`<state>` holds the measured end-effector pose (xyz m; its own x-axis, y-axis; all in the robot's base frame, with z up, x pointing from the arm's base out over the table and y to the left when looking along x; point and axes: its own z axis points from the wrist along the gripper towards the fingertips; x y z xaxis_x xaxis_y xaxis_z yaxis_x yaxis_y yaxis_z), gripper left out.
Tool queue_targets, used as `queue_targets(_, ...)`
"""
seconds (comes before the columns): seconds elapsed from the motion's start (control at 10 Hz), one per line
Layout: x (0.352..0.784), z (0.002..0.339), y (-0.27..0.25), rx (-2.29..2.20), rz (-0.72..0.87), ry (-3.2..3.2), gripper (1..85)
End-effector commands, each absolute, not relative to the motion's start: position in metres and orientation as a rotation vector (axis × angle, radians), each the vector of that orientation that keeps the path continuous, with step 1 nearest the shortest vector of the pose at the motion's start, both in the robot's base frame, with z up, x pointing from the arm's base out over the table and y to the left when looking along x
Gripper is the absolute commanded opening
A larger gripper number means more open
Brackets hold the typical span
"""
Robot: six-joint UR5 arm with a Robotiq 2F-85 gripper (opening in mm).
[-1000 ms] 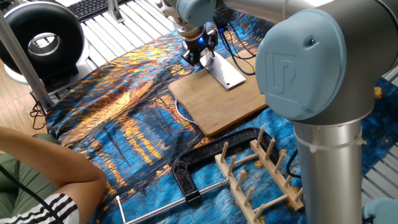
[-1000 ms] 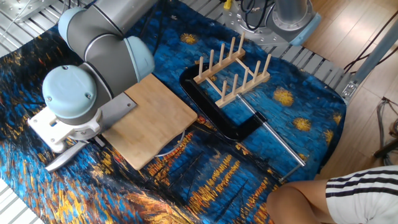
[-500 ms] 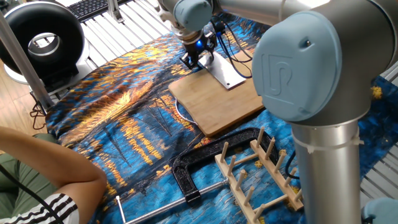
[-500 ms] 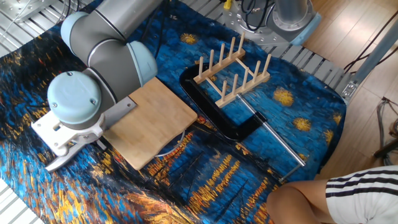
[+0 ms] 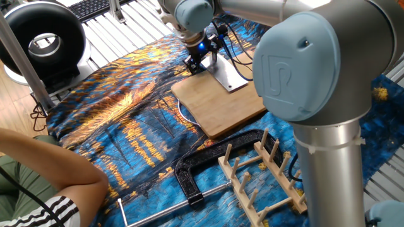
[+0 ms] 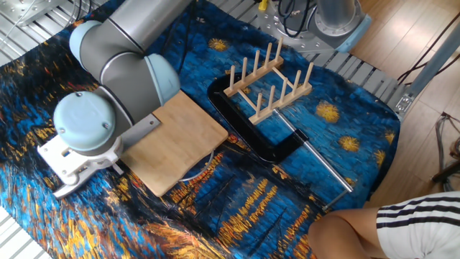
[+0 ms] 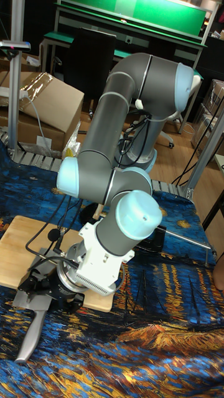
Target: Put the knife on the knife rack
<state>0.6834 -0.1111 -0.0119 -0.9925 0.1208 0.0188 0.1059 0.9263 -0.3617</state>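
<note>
The knife lies flat with its shiny blade (image 5: 227,74) on the far corner of the bamboo cutting board (image 5: 218,107). Its grey handle (image 6: 70,189) sticks out over the blue cloth and also shows in the tall view as handle (image 7: 28,339). My gripper (image 5: 197,62) is low over the knife where blade meets handle. Its black fingers (image 7: 70,300) stand on either side of the knife with a gap, so it looks open. The light-wood knife rack (image 5: 265,180) with upright pegs stands at the near right; in the other fixed view the rack (image 6: 269,79) is beyond the board.
A black C-clamp (image 5: 205,165) lies between board and rack, with its screw rod (image 6: 323,167) reaching toward a seated person's arm (image 5: 47,180). A black ring-shaped device (image 5: 41,38) stands at the far left. The arm's large joint hides the board's right end.
The gripper has come down and shifted slightly along the knife toward the handle end. The knife, board, clamp and rack have stayed put.
</note>
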Motion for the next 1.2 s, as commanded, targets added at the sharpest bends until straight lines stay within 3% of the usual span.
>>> queue_targets(0.0, 0.685, -0.013, -0.121, -0.180, 0.549, -3.027, 56.3)
queue_targets(0.3, 0.679, -0.020, -0.136, -0.143, 0.618, -3.020, 47.3)
queue_targets(0.5, 0.671, -0.013, -0.129, -0.226, 0.708, -2.955, 24.7)
queue_targets(0.6, 0.662, 0.000, -0.125, -0.285, 0.733, -2.895, 4.3)
queue_targets(0.8, 0.657, 0.039, -0.123, -0.230, 0.708, -2.878, 1.0)
queue_targets(1.1, 0.654, 0.069, -0.148, -0.159, 0.662, -2.868, 1.0)
